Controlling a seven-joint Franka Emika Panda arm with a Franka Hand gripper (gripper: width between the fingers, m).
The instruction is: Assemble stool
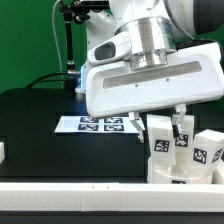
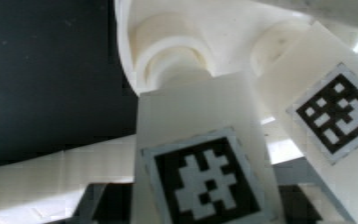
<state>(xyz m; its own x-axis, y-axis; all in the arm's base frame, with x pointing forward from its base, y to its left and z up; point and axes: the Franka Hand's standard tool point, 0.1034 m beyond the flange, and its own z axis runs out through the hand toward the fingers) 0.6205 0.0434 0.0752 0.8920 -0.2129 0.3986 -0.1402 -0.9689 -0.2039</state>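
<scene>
Standing near the front of the black tabletop (image 1: pixel 40 120), on the exterior view's right: round white seat (image 1: pixel 172 172), with upright tagged legs (image 1: pixel 206 150) at it. Just above: end effector (image 1: pixel 178 118) clenched on one white leg (image 2: pixel 190 130). Farther back, lying flat: marker board (image 1: pixel 100 125).

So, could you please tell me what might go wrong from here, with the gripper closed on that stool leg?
First, the leg in the gripper appears to meet the seat at its far end; if it is slightly off-line there, it could jam rather than seat properly. Second, another leg stands close beside it, so a turn or a withdrawal of the gripper might knock it.
</scene>
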